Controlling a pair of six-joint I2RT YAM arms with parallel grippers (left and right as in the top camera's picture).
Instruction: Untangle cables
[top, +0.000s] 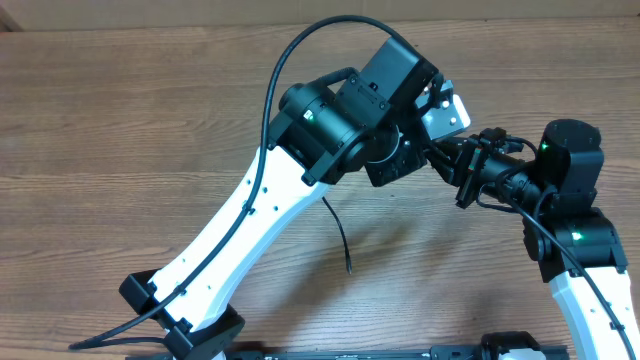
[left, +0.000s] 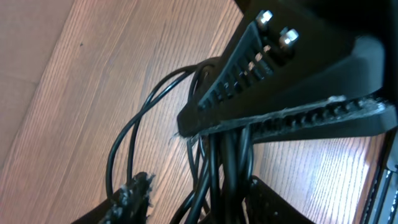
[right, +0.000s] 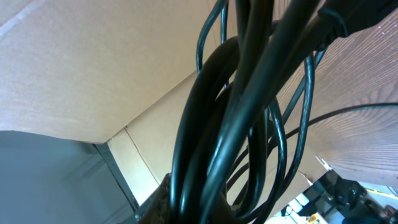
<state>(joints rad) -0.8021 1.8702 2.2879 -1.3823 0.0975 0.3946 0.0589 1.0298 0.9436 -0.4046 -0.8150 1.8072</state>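
The cables (left: 227, 162) are a bundle of thin black cords hanging between both grippers above the wood table (top: 120, 120). My right gripper (top: 447, 157) is shut on the bundle; its ribbed black fingers (left: 214, 124) pinch it in the left wrist view, and the cords (right: 230, 118) fill its jaws in the right wrist view. My left gripper (left: 202, 202) is open, its fingers apart around the bundle just below, the cords close to its right finger. In the overhead view the left gripper (top: 410, 150) hides most of the bundle; one loose cable end (top: 341, 238) dangles to the table.
The white left arm (top: 250, 220) crosses the table from the bottom left, with its thick black wire (top: 275, 80) arching above. The right arm (top: 575, 230) stands at the right edge. A cardboard wall (right: 93, 62) shows behind the cords in the right wrist view.
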